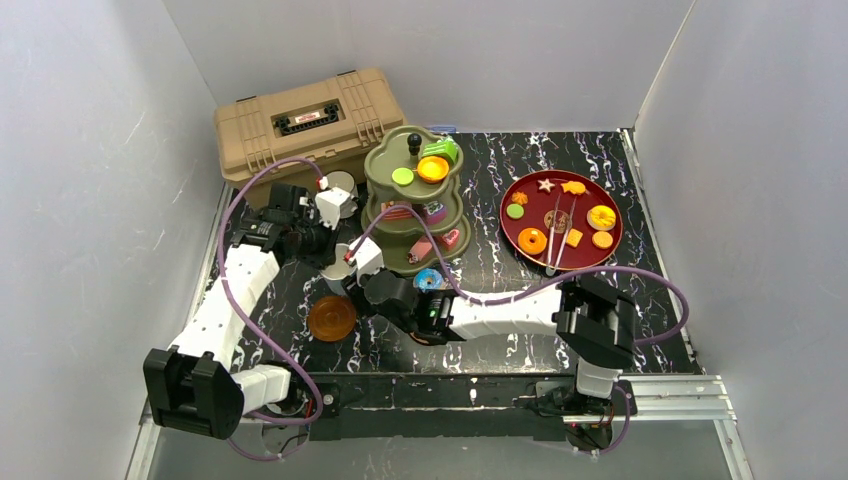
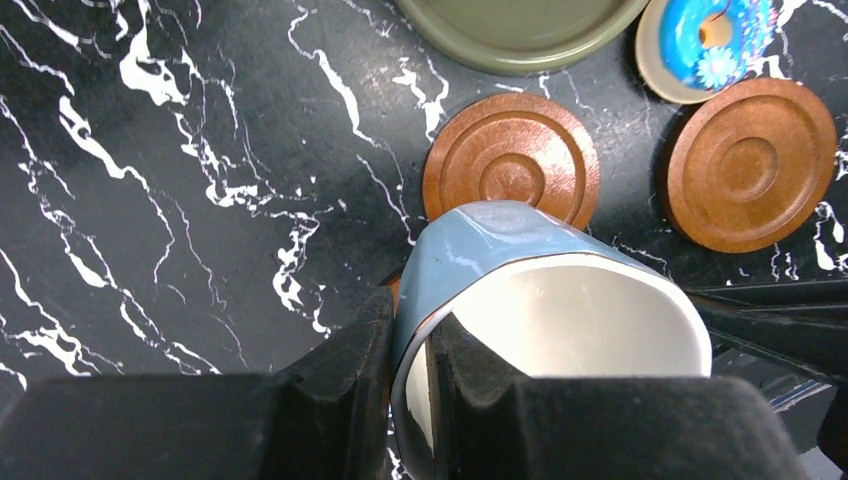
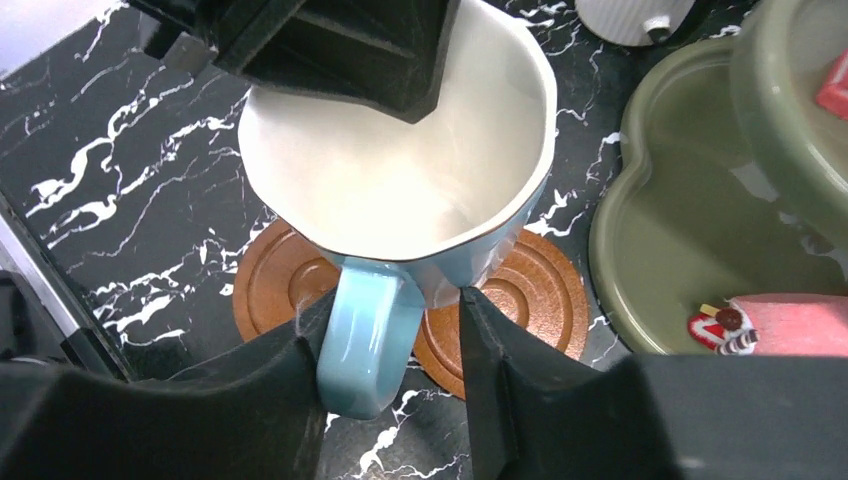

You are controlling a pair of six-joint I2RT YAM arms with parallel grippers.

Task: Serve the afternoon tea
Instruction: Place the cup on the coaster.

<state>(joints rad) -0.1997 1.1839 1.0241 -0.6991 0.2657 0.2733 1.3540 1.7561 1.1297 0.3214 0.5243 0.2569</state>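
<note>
A light-blue mug [image 2: 480,240] with a white inside hangs tilted over two brown saucers [image 2: 510,160] [image 2: 750,165]. My left gripper [image 2: 410,320] is shut on its wall, one finger inside and one outside. In the right wrist view, the mug [image 3: 400,150] points its handle [image 3: 365,330] between the fingers of my right gripper [image 3: 395,300]. That gripper is open: one finger touches the handle, the other stands apart. The olive-green three-tier stand [image 1: 415,205] with a black knob holds toy cakes. A blue donut [image 2: 710,45] lies on the table beside its base.
A red tray [image 1: 610,250] with several toy cakes and tongs sits at the right. The tan toolbox [image 1: 305,120] stands at the back left. A white mug [image 3: 640,20] is near the stand's base [image 3: 650,260]. One saucer [image 1: 332,317] shows in the top view.
</note>
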